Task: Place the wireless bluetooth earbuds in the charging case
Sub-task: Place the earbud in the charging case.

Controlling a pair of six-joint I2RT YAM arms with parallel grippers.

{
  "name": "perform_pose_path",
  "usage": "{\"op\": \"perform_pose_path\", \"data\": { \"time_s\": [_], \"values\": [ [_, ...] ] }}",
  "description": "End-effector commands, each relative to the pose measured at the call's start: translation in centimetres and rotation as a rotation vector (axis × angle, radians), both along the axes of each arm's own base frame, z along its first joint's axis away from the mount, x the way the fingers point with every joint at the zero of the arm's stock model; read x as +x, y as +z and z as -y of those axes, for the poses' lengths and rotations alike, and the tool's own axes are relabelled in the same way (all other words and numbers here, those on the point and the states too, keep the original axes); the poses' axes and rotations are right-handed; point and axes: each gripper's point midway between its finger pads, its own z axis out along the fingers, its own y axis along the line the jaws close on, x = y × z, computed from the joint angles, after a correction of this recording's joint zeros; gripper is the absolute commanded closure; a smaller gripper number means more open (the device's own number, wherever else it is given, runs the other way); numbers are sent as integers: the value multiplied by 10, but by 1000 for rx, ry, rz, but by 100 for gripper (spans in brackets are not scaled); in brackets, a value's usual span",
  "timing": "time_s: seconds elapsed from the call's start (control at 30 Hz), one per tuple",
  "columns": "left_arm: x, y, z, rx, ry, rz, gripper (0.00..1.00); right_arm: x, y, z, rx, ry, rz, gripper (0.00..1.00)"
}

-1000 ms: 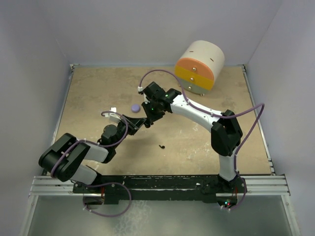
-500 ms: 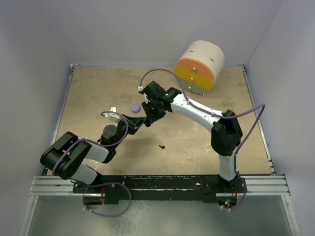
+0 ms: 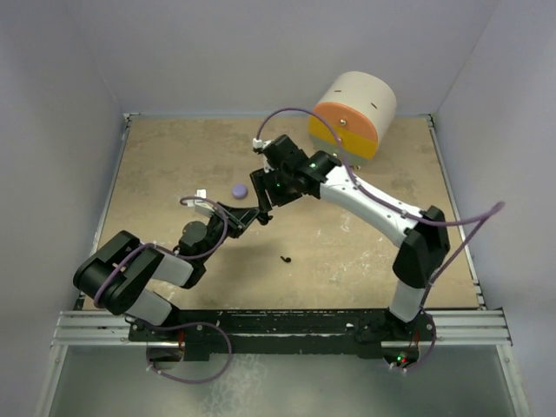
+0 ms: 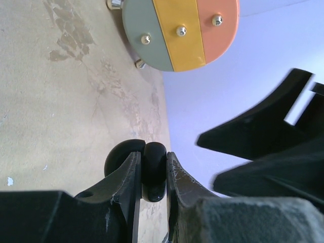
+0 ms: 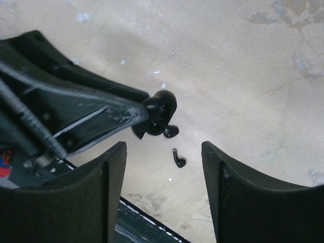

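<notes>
My left gripper (image 3: 254, 216) is shut on a black round charging case (image 4: 153, 171), held edge-on above the table with its lid (image 4: 120, 157) open. The case also shows in the right wrist view (image 5: 159, 107), with a small black piece (image 5: 170, 131) at its lower edge; I cannot tell whether they touch. One black stemmed earbud (image 3: 285, 258) lies on the table below, also in the right wrist view (image 5: 178, 159). My right gripper (image 5: 163, 190) is open and empty, hovering just above the case. No lavender earbud is in view.
A lavender round puck (image 3: 238, 190) lies on the table left of the grippers. A cream drum with an orange, yellow and green face (image 3: 352, 117) stands at the back right. Grey walls close in the table on three sides.
My right arm has swung its elbow to the right and its gripper has drawn back slightly from the case. My left gripper, the case and the black earbud on the table have stayed put.
</notes>
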Motion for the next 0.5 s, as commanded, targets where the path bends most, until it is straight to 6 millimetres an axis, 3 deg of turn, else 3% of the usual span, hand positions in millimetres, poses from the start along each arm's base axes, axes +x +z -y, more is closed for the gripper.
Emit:
{"op": "perform_pose_path", "data": {
  "time_s": [0.0, 0.1, 0.23, 0.3, 0.47],
  "values": [
    [-1, 19, 8, -41, -33, 61, 100, -3, 49, 5, 135, -54, 108, 34],
    [-2, 22, 8, -49, -40, 65, 100, 8, 46, 20, 118, -152, 174, 25],
    [-5, 27, 9, -61, -55, 72, 100, 26, 22, 49, 24, -314, 258, 19],
    [-7, 32, 11, -70, -70, 82, 100, 33, 15, 51, 36, -346, 287, 11],
    [-11, 41, 15, -85, -100, 87, 100, 51, 1, 62, 32, -417, 340, 4]
  ]
}}
